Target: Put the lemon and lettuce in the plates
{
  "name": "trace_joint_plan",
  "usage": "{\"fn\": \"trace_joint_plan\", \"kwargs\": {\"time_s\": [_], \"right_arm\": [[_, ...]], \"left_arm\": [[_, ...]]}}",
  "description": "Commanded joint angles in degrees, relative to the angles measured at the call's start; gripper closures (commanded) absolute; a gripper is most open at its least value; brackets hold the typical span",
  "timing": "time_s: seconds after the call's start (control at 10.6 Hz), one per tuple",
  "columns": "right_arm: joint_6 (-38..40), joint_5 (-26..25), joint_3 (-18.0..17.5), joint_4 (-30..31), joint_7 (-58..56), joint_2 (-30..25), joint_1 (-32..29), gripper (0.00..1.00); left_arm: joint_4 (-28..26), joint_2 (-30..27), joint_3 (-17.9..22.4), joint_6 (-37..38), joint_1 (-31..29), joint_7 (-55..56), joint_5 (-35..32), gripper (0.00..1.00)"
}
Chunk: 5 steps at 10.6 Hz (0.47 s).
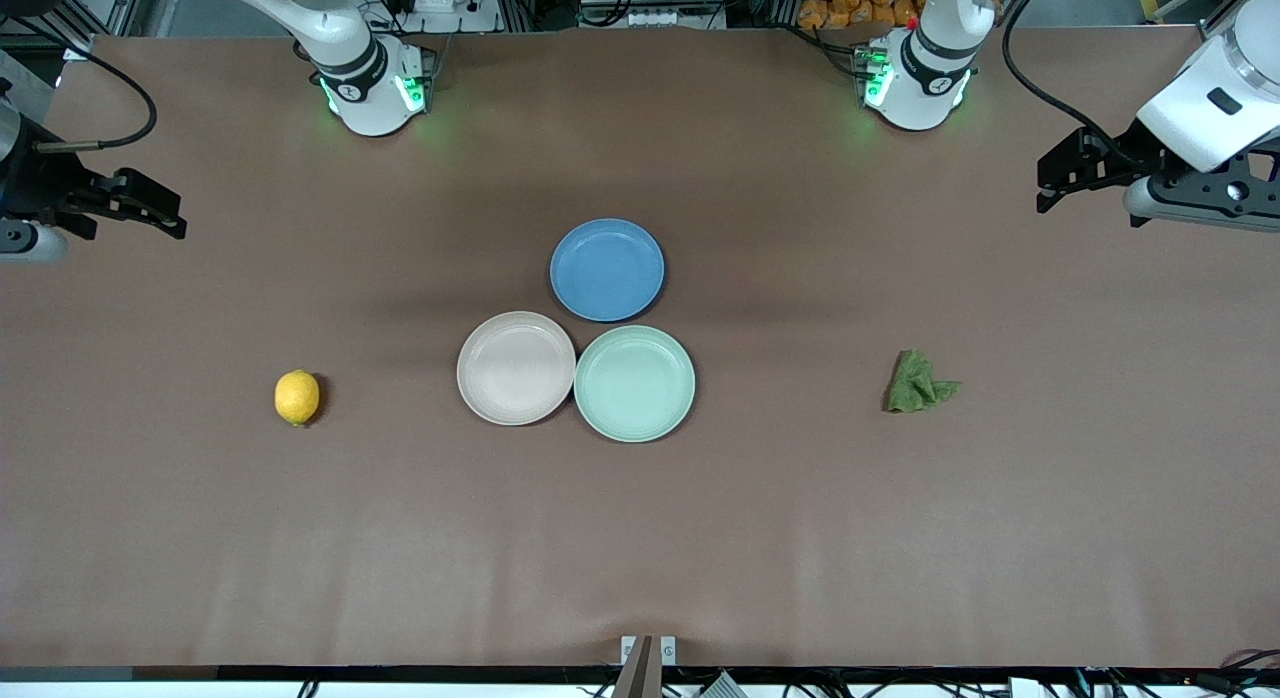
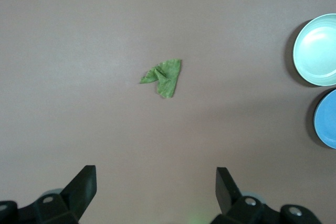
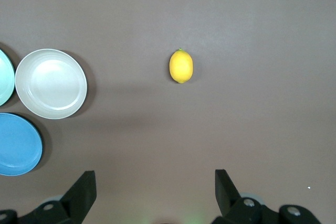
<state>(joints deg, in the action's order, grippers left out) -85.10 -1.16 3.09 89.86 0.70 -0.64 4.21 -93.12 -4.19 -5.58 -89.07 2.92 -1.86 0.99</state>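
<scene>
The yellow lemon (image 1: 297, 397) lies on the table toward the right arm's end; it shows in the right wrist view (image 3: 181, 66). The dark green lettuce (image 1: 916, 383) lies toward the left arm's end and shows in the left wrist view (image 2: 164, 76). The beige-pink plate (image 1: 516, 367) and the mint green plate (image 1: 634, 382) sit side by side at the table's middle, both empty. My left gripper (image 1: 1052, 183) is open and empty, high over its end of the table. My right gripper (image 1: 165, 213) is open and empty, high over its end.
An empty blue plate (image 1: 607, 269) sits just farther from the front camera than the two other plates, close to them. The brown table (image 1: 640, 538) is bare between the plates and each food item.
</scene>
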Motion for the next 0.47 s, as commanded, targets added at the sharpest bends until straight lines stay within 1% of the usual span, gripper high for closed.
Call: {"fn": "trace_joint_plan", "kwargs": {"time_s": [0.0, 0.38], "right_arm": [[0.2, -0.2, 0.0, -0.7, -0.1, 0.5, -0.3, 0.0], [0.3, -0.2, -0.1, -0.7, -0.1, 0.7, -0.3, 0.0]], "left_arm": [[-0.2, -0.3, -0.5, 0.0, -0.3, 1.2, -1.1, 0.0], [-0.7, -0.3, -0.5, -0.1, -0.2, 1.2, -1.1, 0.0]]}}
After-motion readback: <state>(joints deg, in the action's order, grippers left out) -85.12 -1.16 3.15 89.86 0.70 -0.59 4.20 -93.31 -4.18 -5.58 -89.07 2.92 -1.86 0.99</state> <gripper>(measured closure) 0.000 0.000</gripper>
